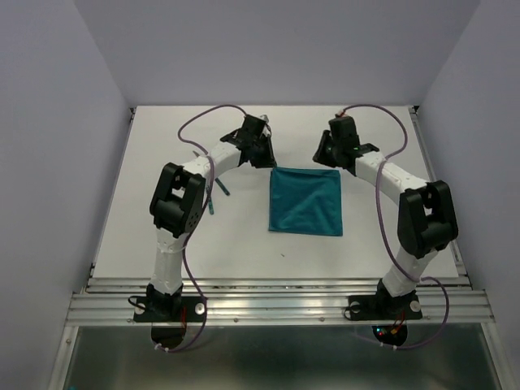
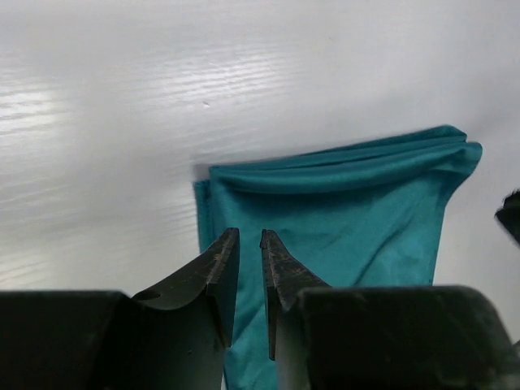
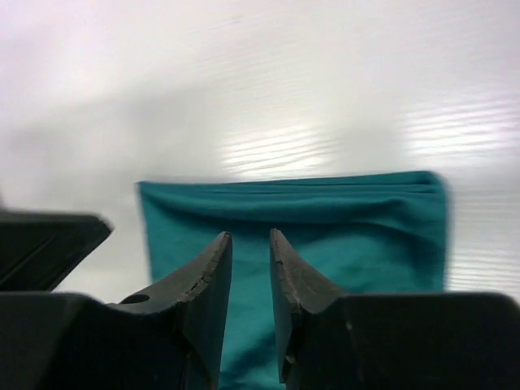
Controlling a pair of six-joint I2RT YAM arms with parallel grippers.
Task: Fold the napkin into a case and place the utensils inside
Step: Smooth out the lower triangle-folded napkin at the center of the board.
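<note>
Napkin [image 1: 306, 201] beside left gripper [image 2: 249, 236], right gripper [image 3: 250, 237]

The square soft-cloth napkin [image 1: 305, 201] is plain teal-green with no pattern, darker along its creases. The flat white desk [image 1: 227, 236] shows faint grain-like streaks. The slim utensils [image 1: 212, 201] look dark teal. The left claw [image 2: 248, 236] and right claw [image 3: 250, 237] are matte black.
</note>
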